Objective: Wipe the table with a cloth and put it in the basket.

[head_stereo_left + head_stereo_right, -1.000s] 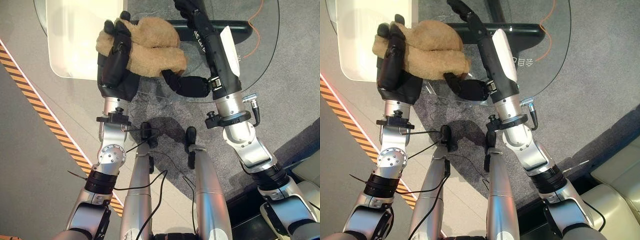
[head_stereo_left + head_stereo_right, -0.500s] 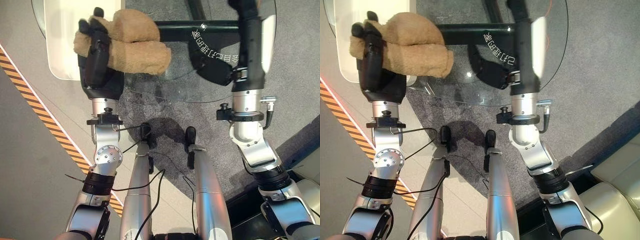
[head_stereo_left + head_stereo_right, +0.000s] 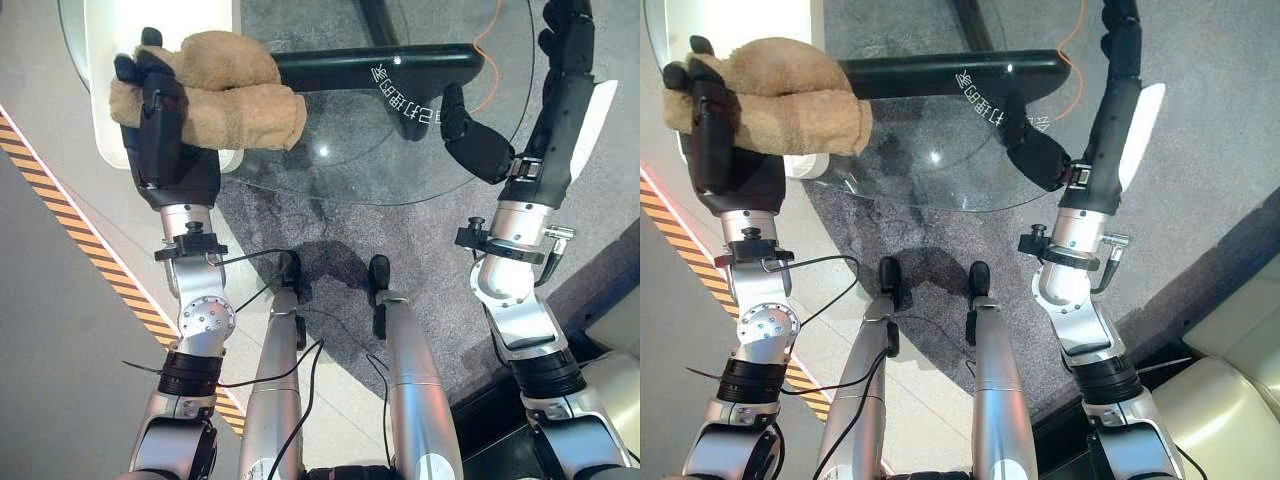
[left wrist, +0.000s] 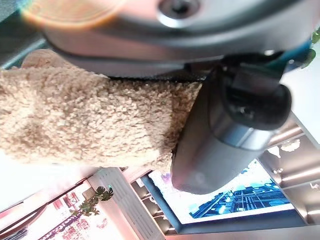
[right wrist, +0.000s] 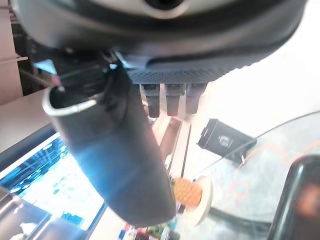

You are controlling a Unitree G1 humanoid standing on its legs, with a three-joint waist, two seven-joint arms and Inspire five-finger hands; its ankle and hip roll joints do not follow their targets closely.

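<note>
Fluffy tan cloth (image 3: pixel 225 95) held up over round glass table's left edge and white bin; left hand (image 3: pixel 160 125) fingers curled over it; right hand (image 3: pixel 560 60) raised at table's right edge, fingers straight, holding nothing. Risk: loose folds slipping free mid-carry

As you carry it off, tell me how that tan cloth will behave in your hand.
Probably floppy: the cloth is folded over in the left hand. Its fluffy pile suggests it is light and grips the fingers rather than slipping. The free end may droop.
</note>
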